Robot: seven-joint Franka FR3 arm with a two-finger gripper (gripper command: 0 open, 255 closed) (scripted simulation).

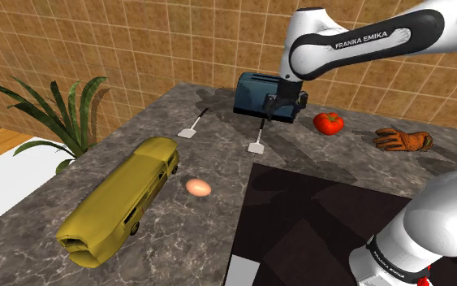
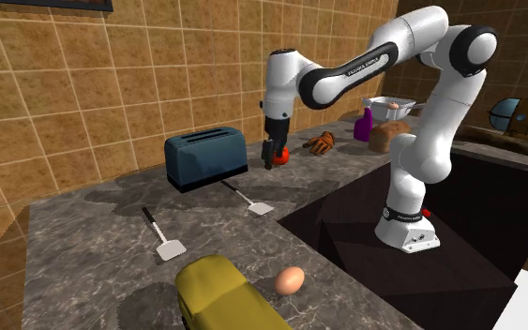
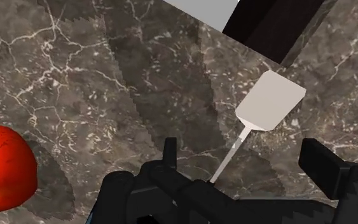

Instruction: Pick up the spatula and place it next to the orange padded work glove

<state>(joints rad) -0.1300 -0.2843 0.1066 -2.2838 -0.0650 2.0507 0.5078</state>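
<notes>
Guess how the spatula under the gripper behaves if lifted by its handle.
Thin handle, broad flat blade on the spatula: probably blade-heavy, apt to pivot between the fingers. Looks light and stiff. Lying flat on the counter, it should slide, not roll.

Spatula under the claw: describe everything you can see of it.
This spatula has a flat, squarish pale-grey blade on a thin stem. It lies flat on the dark marbled counter, handle end toward the blue toaster, blade pointing away from it. The open claw hangs above the stem, one finger on each side and neither touching it. Only the counter touches it.
</notes>
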